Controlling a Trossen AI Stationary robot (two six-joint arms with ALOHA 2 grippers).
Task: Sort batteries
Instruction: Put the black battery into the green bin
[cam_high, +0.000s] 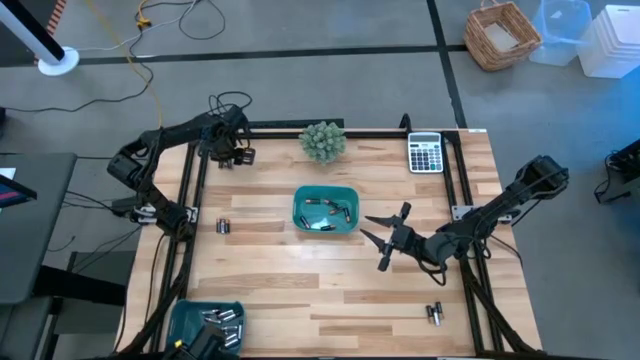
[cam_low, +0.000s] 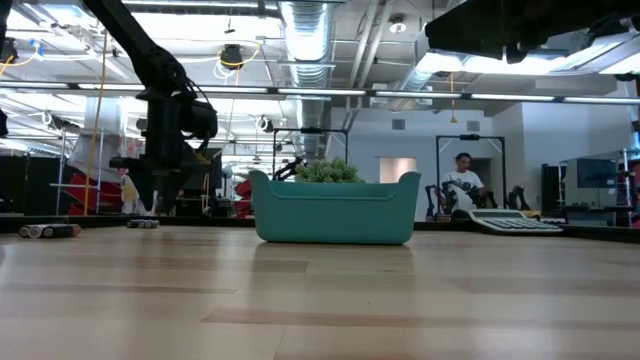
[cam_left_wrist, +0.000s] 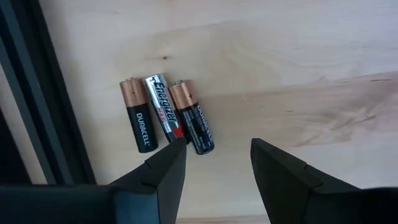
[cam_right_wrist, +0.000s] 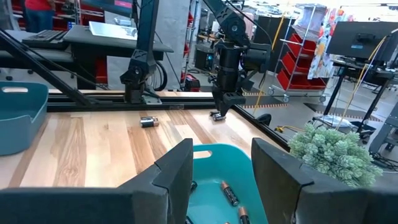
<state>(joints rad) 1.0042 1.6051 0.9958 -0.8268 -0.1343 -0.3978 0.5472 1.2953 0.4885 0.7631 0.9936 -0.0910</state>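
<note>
From above, the left claw (cam_high: 232, 152) hangs at the upper left of the tabletop (cam_high: 330, 290) near the plant (cam_high: 323, 140), and the right claw (cam_high: 388, 238), fingers spread and empty, sits just right of the central teal tray (cam_high: 325, 192) holding batteries (cam_high: 320, 215). The low view adds what that one lacks: a lab room with ceiling ducts and a seated person (cam_low: 462, 180) behind the tray. The left wrist view alone shows three batteries (cam_left_wrist: 166, 115) side by side and touching, long axes roughly parallel and running up the frame, copper ends toward the top, with the left claw's fingers parted above them, gripping nothing.
</note>
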